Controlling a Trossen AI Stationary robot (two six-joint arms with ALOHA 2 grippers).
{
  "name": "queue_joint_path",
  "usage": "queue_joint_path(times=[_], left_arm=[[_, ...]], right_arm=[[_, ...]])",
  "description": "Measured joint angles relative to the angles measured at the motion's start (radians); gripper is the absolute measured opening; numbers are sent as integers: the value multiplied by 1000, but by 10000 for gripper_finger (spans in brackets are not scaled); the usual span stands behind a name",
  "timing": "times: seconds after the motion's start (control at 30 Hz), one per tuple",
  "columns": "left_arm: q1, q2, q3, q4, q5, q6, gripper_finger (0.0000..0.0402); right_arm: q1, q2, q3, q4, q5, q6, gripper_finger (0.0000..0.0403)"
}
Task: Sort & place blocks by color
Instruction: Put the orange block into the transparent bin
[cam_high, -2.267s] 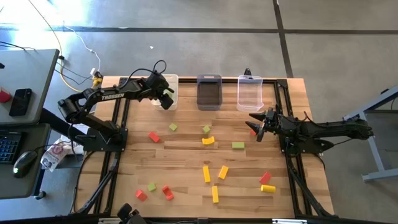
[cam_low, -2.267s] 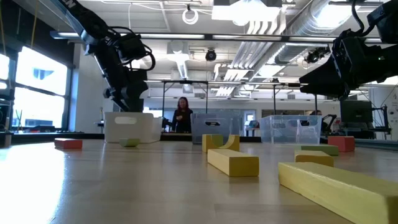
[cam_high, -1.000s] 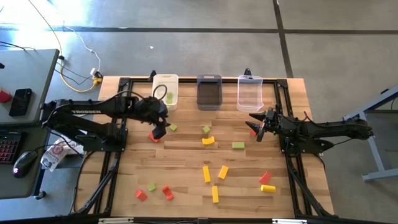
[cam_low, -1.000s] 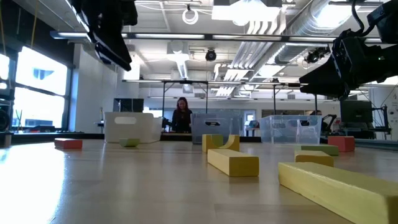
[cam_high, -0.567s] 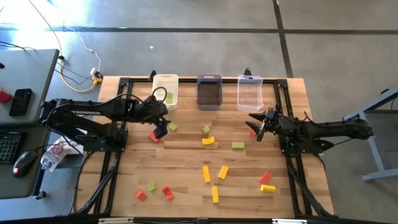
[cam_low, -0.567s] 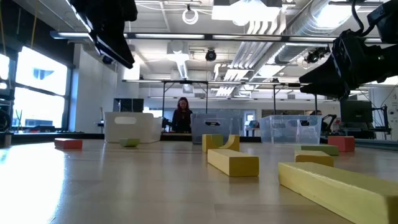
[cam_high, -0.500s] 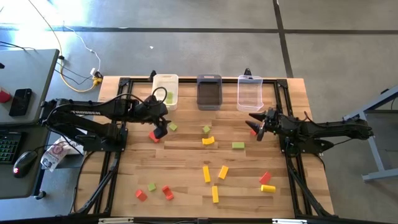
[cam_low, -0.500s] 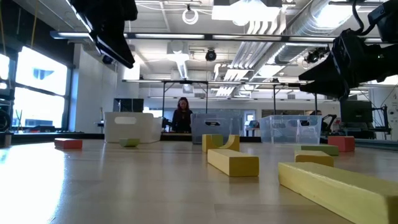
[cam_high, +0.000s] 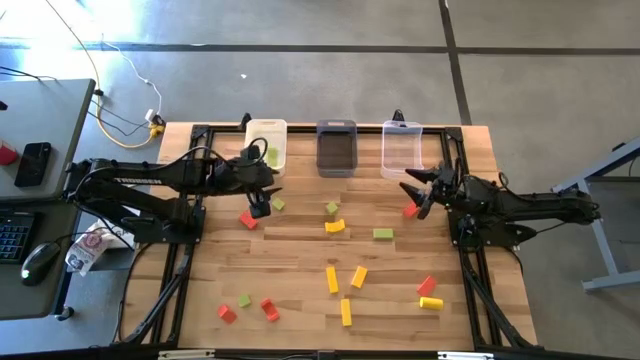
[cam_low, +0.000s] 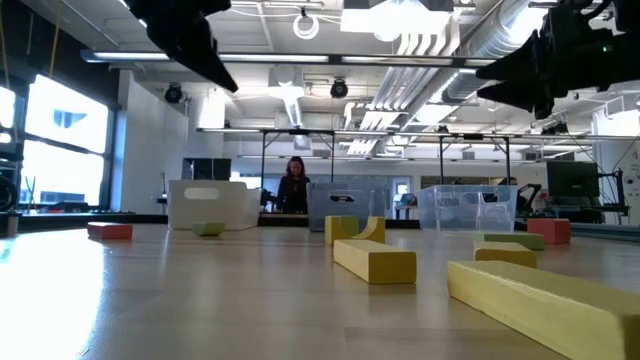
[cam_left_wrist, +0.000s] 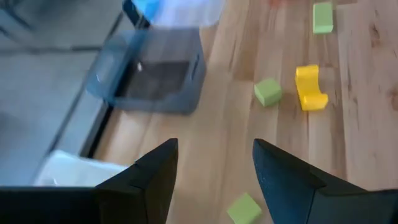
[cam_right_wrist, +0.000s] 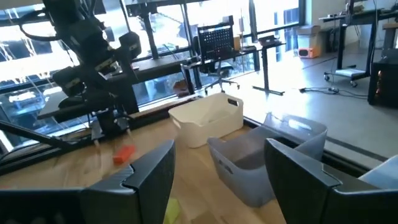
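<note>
Small red, yellow and light green blocks (cam_high: 339, 277) lie scattered on the wooden table (cam_high: 300, 260), one green block (cam_high: 273, 156) sits inside the white plastic bin (cam_high: 266, 131) at the far left, and both the left gripper (cam_high: 259, 205) and right gripper (cam_high: 418, 192) hang spread apart and empty.

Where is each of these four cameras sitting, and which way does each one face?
High view: above the table, looking straight down; both arms show.
Low view: at tabletop height, looking across yellow blocks to the room; grippers overhead.
Left wrist view: on the left arm, above the dark grey bin; left gripper open.
Right wrist view: on the right arm, facing the white bin; right gripper open.
Shared: both wrist views show the grey bin.
</note>
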Motion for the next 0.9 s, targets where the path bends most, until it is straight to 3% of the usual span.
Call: queue_joint_path(times=[0.27, 0.5, 0.73, 0.9], left_arm=[[0, 0, 0, 136, 0, 181, 195], [0, 0, 0, 142, 0, 176, 195], [0, 3, 0, 128, 0, 104, 195], [0, 3, 0, 129, 0, 85, 195]], right_arm=[[0, 0, 79, -104, 60, 6, 232], [0, 47, 146, -175, 77, 67, 232], [0, 173, 308, -380, 70, 303, 232], [0, 281, 476, -585, 2, 464, 232]])
